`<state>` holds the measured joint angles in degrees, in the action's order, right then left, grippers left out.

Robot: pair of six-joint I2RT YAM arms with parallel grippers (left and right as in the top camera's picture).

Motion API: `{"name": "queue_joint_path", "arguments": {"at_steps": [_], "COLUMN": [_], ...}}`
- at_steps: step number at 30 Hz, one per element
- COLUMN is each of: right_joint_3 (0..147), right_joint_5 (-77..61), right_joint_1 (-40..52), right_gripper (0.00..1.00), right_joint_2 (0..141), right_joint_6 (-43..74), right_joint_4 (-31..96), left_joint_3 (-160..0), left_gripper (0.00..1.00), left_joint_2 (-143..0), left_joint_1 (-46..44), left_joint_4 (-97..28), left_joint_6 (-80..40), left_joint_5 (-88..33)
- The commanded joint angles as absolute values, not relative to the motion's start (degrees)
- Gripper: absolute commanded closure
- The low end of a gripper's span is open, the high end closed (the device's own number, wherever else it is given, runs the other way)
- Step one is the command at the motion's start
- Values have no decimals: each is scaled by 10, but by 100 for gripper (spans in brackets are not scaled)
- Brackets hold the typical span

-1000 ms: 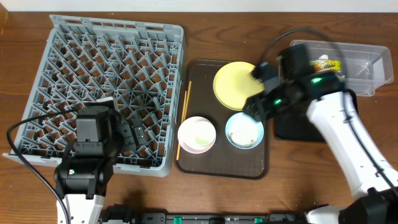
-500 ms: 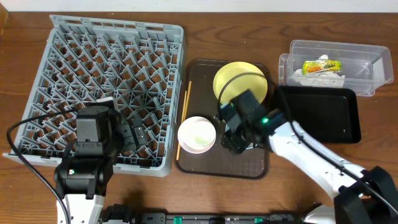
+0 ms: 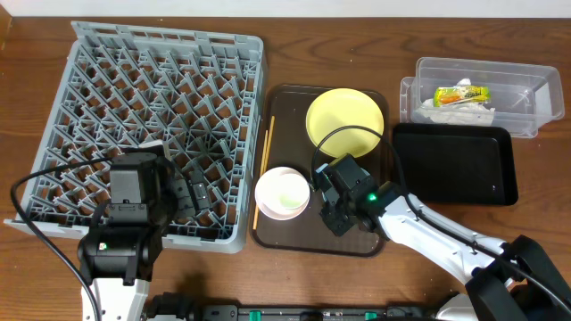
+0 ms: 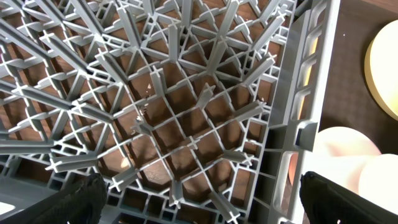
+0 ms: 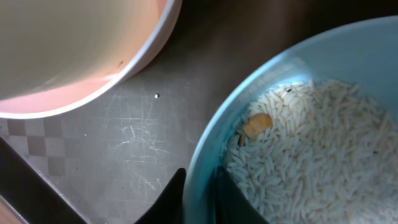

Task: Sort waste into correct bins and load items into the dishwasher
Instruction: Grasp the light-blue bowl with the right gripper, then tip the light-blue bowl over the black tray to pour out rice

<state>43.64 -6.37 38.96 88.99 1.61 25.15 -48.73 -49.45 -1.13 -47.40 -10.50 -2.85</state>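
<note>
The light blue bowl [image 5: 323, 53], on the brown tray [image 5: 143, 137] with loose rice [image 5: 311, 155] inside, looks rigid, slick and spillable; my right gripper [image 5: 200, 180] straddles its rim, jaws narrow, pinch uncertain.

Grey rack [image 3: 161, 116] along left edge. Mid-table: yellow plate [image 3: 345, 120], white bowl [image 3: 283, 192], light blue bowl [image 5: 261, 68] holding rice [image 5: 311, 143], chopsticks [image 3: 261, 169]. Wrapper [image 3: 461, 94] inside clear tub [image 3: 526, 85], far right corner; black tray [image 3: 455, 163] just beside.

Grey latticework is being shown by the square plastic dish rack [image 3: 161, 125], plain yellow by the round plate [image 3: 345, 120], pale beige by the rice-like scraps [image 5: 311, 155] in the light blue round bowl [image 5: 292, 59]. Faint checks are being shown on the dark brown serving tray [image 5: 124, 143].
</note>
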Motion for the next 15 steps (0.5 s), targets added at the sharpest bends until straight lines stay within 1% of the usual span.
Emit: {"name": "queue_joint_path", "arguments": {"at_steps": [1,2,7,11,14,15], "right_joint_3": [442,451,530,587,608,611], "right_joint_5": [-58,-58,-58,-62,-87,-115], "right_joint_1": [396,396,382,344,299,268], "right_gripper": [94,99,99,99,99,99], "right_joint_2": [889,886,858,827,807,799], "right_joint_6": [32,37,38,39,50,55], "right_joint_4": [255,262,327,365,369,366], "left_joint_3": [-499,-499,-499,-499,-499,-499], "left_gripper": [1,1,1,1,1,1], "left_joint_2": [-493,-493,-493,-493,-493,-493], "left_joint_1": [-8,-8,-8,-8,-8,-8], "left_joint_4": [-475,-476,-476,-476,-476,-476], "left_joint_6": [-102,-102,-102,-102,-102,-102], "left_joint_5": [-29,-29,-30,-29,-30,-29]}}
